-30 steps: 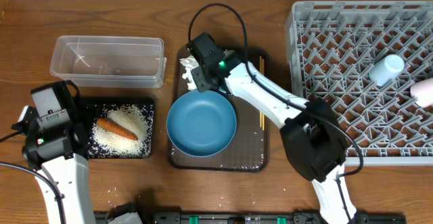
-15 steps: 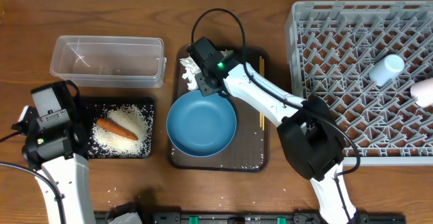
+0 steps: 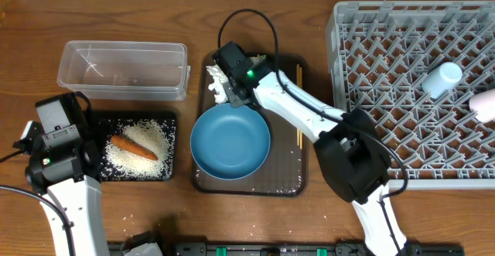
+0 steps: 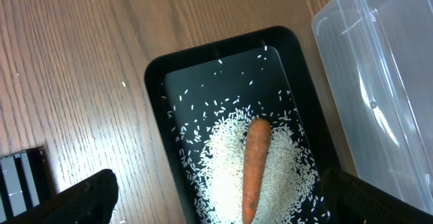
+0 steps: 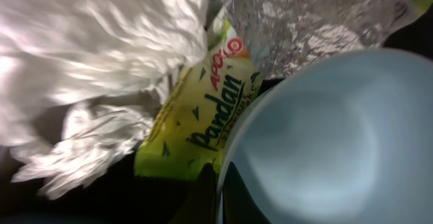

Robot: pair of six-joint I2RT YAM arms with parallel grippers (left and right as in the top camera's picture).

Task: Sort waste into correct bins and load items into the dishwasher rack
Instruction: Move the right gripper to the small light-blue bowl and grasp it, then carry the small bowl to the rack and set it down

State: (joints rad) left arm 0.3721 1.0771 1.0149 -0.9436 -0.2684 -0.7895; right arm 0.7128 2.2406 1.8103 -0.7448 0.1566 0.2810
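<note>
R gripper (image 5: 216,187) jaws went from part-open to fully closed at back rim of large blue bowl (image 3: 230,140), beside foil wrapper (image 5: 203,109) & crumpled paper (image 5: 101,41) on brown tray (image 3: 294,180), can't tell what they pinch; L gripper (image 4: 230,207) hangs wide open over carrot (image 4: 256,163) & rice (image 4: 220,153) in black tray (image 4: 155,75).

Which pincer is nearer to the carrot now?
Left. The left pincer hangs open near the carrot; the right pincer is across at the brown tray, by the crumpled paper.
</note>
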